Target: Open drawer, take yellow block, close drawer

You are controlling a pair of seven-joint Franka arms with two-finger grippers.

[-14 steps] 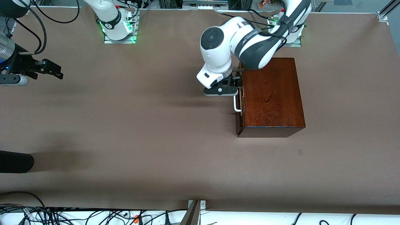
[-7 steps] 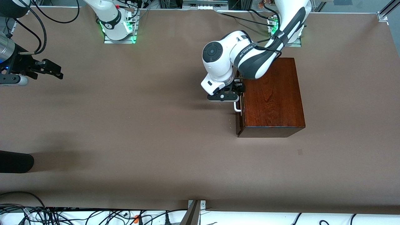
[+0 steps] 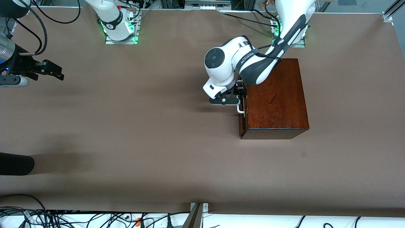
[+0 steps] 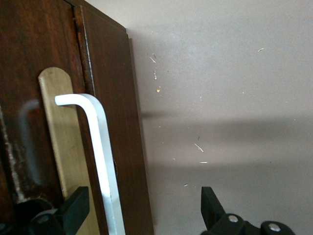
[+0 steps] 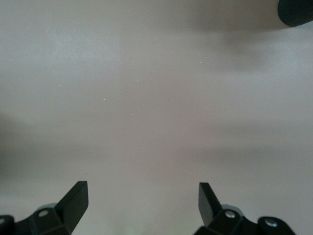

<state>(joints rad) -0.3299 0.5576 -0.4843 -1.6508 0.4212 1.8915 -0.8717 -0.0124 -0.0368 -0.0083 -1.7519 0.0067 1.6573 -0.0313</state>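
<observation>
Front view: left gripper (image 3: 238, 97) at the drawer (image 3: 243, 109) front of the box (image 3: 274, 95), drawer shut.

Left wrist view: fingers (image 4: 76, 208) spread wide around the white handle (image 4: 100, 152), not pinching.

Right wrist view: right gripper (image 5: 143, 201) open over bare table (image 5: 156, 88), waiting.

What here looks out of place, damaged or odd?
The drawer front's dark finish is chipped and scraped beside the handle plate, and small bits of debris lie on the table. The drawer sits shut and square in its box; the open left pincer straddles the white handle. The right pincer waits, open.
</observation>
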